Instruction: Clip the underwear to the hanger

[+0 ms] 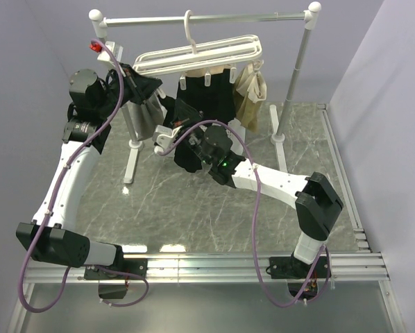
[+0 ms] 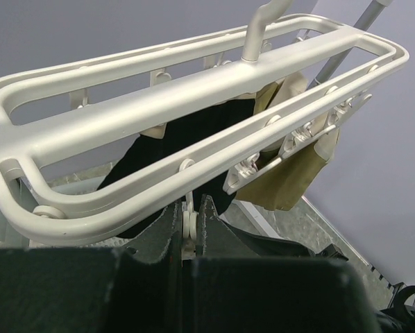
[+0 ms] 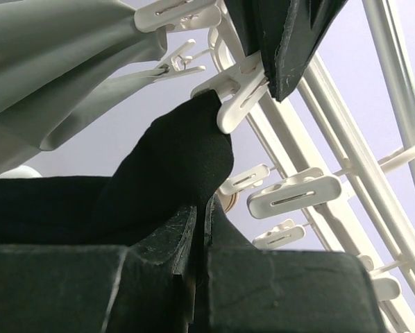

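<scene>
Your right end effector (image 3: 202,209) clamps the black soft-fabric underwear (image 3: 166,166), its edge touching a clip peg (image 3: 236,97) of the white plastic hanger (image 2: 193,90), pinched by your left end effector (image 2: 189,209).

The right pincer (image 3: 201,216) has matt black plastic fingers with a coarse, grainy edge. The underwear (image 3: 166,166) bunched just above it is matt black knit cloth, slightly fuzzy. Up and to the left of it hangs a grey garment (image 3: 55,62) of thin, smooth cloth with a faint sheen. The clip peg (image 3: 239,100) above it is smooth white plastic. Over the left pincer (image 2: 189,216), the hanger (image 2: 193,97) is white plastic with a smooth satin finish. Beyond that pincer to the right, a tan garment (image 2: 298,177) looks like matt woven cloth.
</scene>
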